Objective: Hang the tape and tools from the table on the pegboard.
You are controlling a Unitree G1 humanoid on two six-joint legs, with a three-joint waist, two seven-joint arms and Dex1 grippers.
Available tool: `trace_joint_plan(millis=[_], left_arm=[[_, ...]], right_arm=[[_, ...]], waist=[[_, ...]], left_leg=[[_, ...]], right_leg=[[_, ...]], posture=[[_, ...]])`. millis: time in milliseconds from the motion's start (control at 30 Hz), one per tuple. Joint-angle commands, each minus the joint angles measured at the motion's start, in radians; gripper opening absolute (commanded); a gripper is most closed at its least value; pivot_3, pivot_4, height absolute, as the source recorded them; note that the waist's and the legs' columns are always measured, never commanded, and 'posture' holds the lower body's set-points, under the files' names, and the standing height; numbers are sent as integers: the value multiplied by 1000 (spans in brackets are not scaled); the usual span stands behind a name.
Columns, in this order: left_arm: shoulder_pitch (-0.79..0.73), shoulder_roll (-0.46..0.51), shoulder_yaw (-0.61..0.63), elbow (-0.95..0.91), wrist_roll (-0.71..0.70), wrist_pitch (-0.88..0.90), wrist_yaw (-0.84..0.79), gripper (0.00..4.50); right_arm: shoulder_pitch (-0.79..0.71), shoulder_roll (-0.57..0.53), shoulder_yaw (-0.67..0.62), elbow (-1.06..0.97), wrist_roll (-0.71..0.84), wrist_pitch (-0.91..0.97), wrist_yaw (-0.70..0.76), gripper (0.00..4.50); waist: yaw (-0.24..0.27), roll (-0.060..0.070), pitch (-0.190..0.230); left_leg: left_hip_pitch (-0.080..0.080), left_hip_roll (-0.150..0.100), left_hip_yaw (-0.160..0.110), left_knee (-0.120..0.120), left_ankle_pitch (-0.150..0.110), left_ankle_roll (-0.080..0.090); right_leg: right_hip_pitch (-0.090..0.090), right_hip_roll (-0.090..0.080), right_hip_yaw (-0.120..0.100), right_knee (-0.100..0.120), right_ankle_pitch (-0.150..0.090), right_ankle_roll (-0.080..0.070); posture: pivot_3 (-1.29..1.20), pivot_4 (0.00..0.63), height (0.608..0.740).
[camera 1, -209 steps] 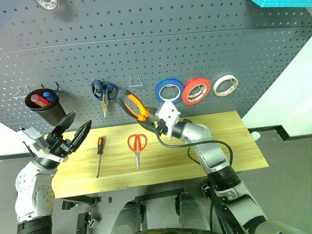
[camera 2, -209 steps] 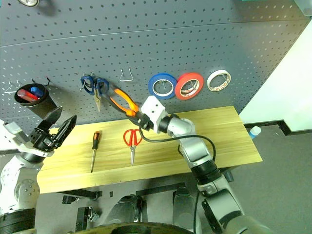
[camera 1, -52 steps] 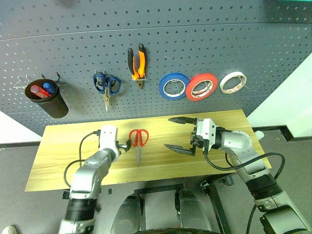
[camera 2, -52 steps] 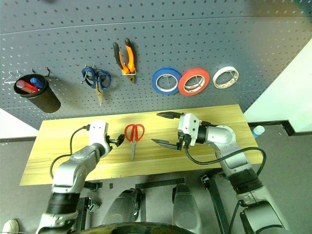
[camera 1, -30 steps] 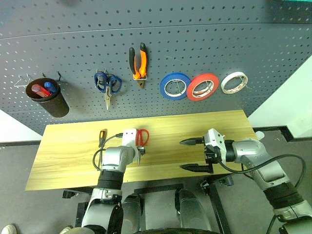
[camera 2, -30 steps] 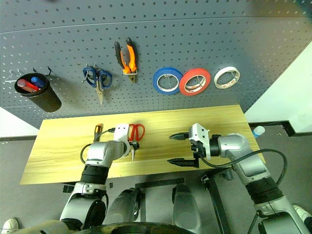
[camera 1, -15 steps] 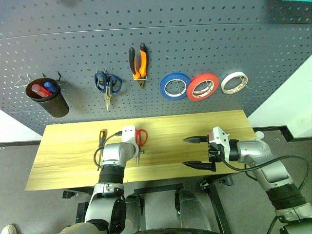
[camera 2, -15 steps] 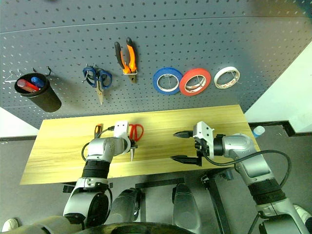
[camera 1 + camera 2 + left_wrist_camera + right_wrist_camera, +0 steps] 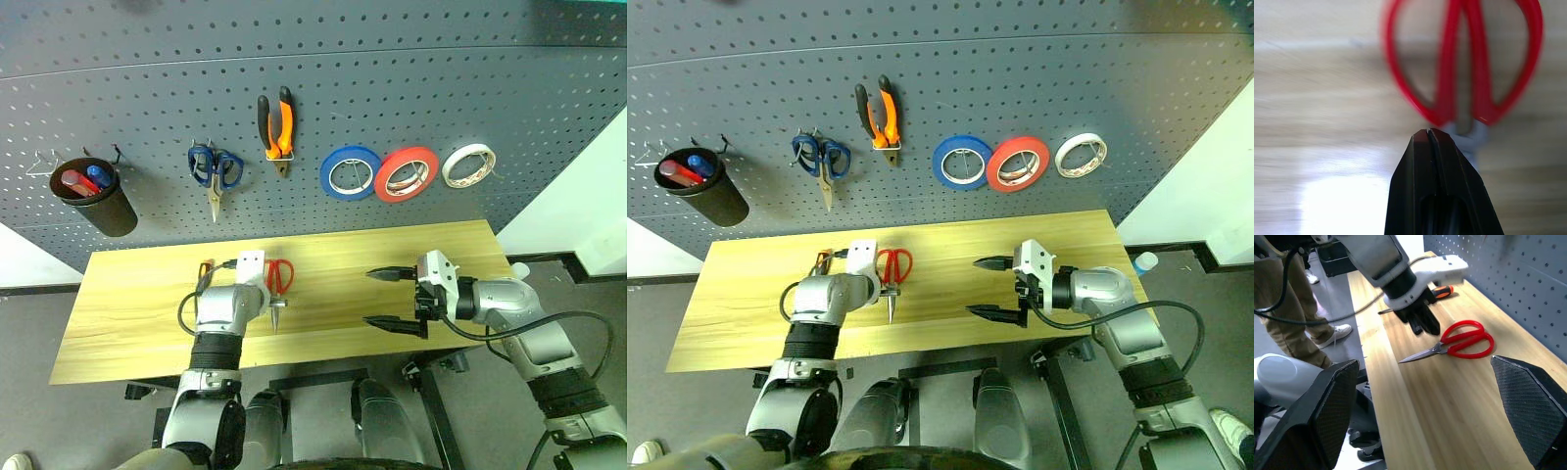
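A dark grey pegboard (image 9: 411,78) fills the upper frame, holding blue scissors (image 9: 215,171), pliers (image 9: 275,127) and three tape rolls. Below, red scissors (image 9: 278,284) lie on the table (image 9: 333,259) at centre, beside the left tool (image 9: 263,308); the right tool (image 9: 384,299) gapes at centre right.

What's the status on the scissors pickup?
Left gripper shut, empty, beside red scissors lying on table. Right gripper open, empty. Nothing in the way.
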Motion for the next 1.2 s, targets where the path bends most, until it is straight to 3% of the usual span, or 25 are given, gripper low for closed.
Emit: trace_joint_plan(millis=[33, 200, 400, 433, 533, 633, 833, 1200], left_arm=[[83, 74, -31, -204, -41, -40, -120, 14], [339, 263, 15, -469, -121, -229, -363, 14], [518, 361, 139, -472, -162, -289, -432, 14], [512, 349, 147, -475, -178, -274, -429, 14], [466, 284, 128, -524, -203, -168, -366, 602], [381, 179, 73, -538, -191, -71, -272, 1619], [178, 24, -36, -366, -18, 156, -12, 3594], [-40, -85, 41, -69, 35, 165, 81, 3594]], right_arm=[[-20, 34, -45, -17, 16, -38, -26, 4500], [-23, 86, -82, -62, 88, -49, -8, 4500], [-37, 115, -78, -51, 75, -65, -14, 4500], [-38, 118, -74, -47, 72, -64, -12, 4500], [-39, 123, -62, -40, 58, -72, -6, 4500], [-48, 127, -61, -35, 56, -72, -7, 4500], [-48, 114, -69, -47, 58, -61, -8, 4500], [-42, 95, -83, -63, 58, -53, -25, 4500]], waist=[[0, 0, 0], [-3, 0, 0], [9, -1, -1], [14, -1, -1], [24, -2, -2], [30, -2, -2], [19, -3, -3], [5, -3, -3]], left_leg=[[0, 0, 0, 0, 0, 0], [0, 0, 0, -1, 0, -1], [1, 0, 1, 0, 0, 0], [1, 0, 1, 0, 0, 0], [1, 0, 1, 2, 0, 0], [3, 0, 1, 2, 0, 0], [4, -1, 0, 2, 0, 0], [4, -1, 0, 2, 0, 0]], right_leg=[[0, 0, 0, 0, 0, 0], [0, 0, 1, 0, 1, -2], [1, 0, 1, 0, -1, -5], [1, -1, 1, 0, -1, -5], [3, -1, 1, 0, -1, -5], [5, -1, 1, 0, 0, -3], [6, -1, 1, 0, 1, -1], [6, -1, 0, -1, 0, -1]], posture=[[-11, 135, 740], [6, 134, 740], [36, 134, 740], [38, 133, 740], [39, 132, 740], [36, 135, 740], [26, 145, 740], [9, 150, 740]])
